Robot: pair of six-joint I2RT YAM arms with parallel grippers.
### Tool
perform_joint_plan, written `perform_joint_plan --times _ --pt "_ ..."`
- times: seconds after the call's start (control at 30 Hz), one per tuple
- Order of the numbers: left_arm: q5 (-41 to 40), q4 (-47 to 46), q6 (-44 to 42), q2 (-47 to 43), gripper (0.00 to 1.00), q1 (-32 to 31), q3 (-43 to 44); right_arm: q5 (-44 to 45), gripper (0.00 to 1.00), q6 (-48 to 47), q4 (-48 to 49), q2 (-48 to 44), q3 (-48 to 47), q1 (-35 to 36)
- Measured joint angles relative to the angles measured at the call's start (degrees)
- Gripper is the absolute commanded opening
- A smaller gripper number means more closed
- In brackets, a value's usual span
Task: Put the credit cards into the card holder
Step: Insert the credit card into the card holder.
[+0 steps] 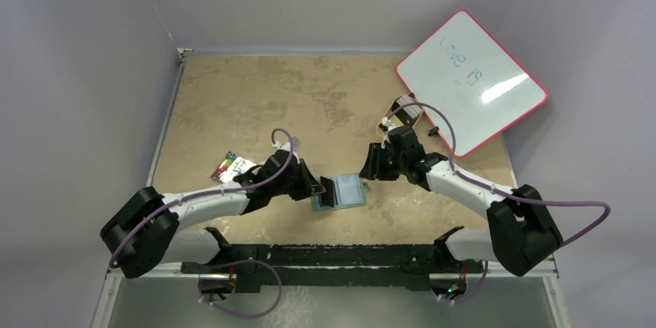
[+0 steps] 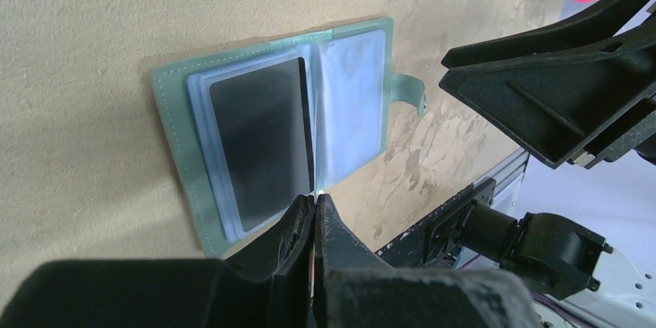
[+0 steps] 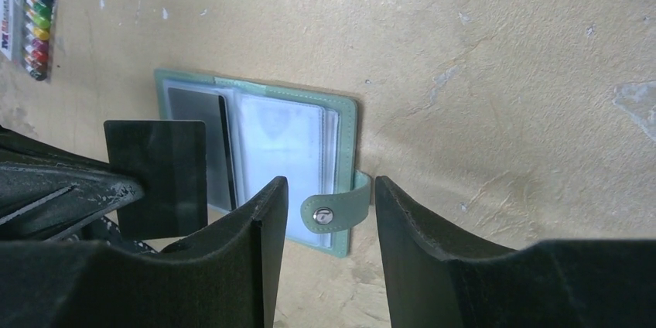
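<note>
Green and lying open, the wallet (image 1: 346, 191) sits on the tan table (image 1: 255, 96) near its front edge, between the two grippers. The top view gives that layout but little detail of the pockets.

The left wrist view shows the left gripper (image 2: 316, 198) pinched tight on a held card (image 3: 158, 177). From that camera the card is edge-on, a thin pale line standing over the fold between the two clear pages. The right wrist view shows its face instead: a dark plain rectangle, upright, overlapping the wallet's left page. Neither view shows whether its far edge touches a sleeve.

A second dark card, the sleeved card (image 2: 259, 142), lies flat in the left page's clear pocket. The right page looks pale and glossy, its contents unreadable.

The right gripper (image 3: 331, 189) has its jaws apart and grips nothing. In its own view the fingers frame the snap tab (image 3: 333, 214), which sticks out from the wallet's right edge. Whether they touch the tab cannot be told.

The top view shows the red-rimmed whiteboard (image 1: 472, 80) at the far right. A marker pack (image 3: 31, 30) lies beyond the wallet's left side.
</note>
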State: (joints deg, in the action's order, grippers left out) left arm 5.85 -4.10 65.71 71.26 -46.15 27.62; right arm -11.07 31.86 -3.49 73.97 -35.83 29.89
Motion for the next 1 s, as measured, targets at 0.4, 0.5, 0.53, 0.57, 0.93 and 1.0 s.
perform_joint_plan --times 0.4,0.5,0.53,0.57,0.93,1.0 --pt "1.4 -6.6 1.2 6.8 0.00 0.0 -0.3 -0.4 0.42 -1.0 3.0 5.0 0.3 0.0" --pt "1.5 -7.4 1.2 7.2 0.00 0.0 -0.3 -0.8 0.39 -0.8 4.7 5.3 0.8 0.0" --pt "1.4 -7.6 1.2 7.3 0.00 0.0 -0.3 -1.0 0.39 -0.8 5.3 5.6 1.0 0.0" --pt "1.4 -7.7 1.2 7.3 0.00 0.0 -0.3 -1.4 0.38 -0.8 5.8 5.9 1.2 0.0" --pt "1.4 -9.6 1.3 5.7 0.00 0.0 -1.0 -1.9 0.36 0.1 7.3 6.7 2.9 0.0" --pt "1.4 -10.1 1.3 5.7 0.00 0.0 -1.3 -1.9 0.36 0.2 7.4 6.7 3.0 0.0"
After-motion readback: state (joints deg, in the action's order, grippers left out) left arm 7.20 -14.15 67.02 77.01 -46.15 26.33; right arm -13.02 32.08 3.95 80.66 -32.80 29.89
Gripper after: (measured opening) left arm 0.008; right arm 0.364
